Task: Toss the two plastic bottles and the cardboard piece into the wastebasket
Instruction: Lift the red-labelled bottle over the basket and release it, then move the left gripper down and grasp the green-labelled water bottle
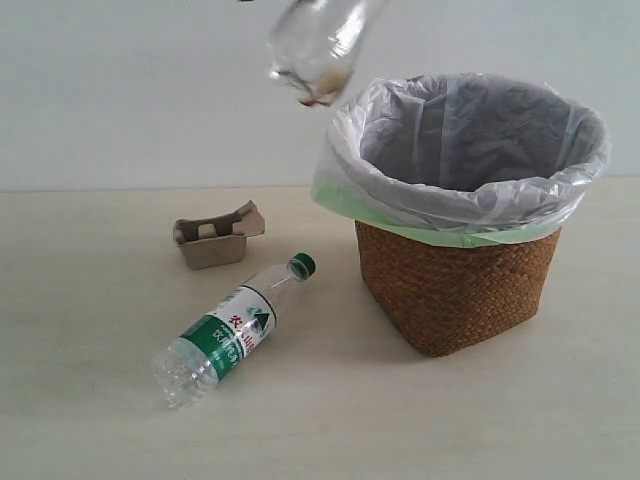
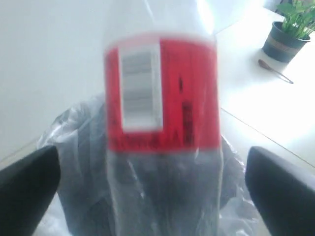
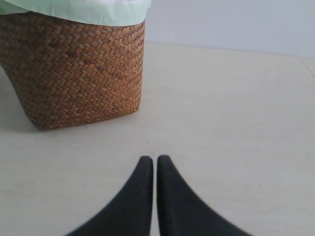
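Note:
The red-label clear bottle is in the air, blurred, just above the left rim of the wastebasket, a brown wicker basket lined with a white-grey bag. In the left wrist view this bottle sits between the fingers of my left gripper, which is open, with a gap on each side; the bag shows behind it. The green-cap bottle lies on its side on the table. Behind it sits the cardboard piece. My right gripper is shut on nothing, well above the table and well short of the wastebasket.
A light table carries everything. A potted plant and a small spoon-like object show far off in the left wrist view.

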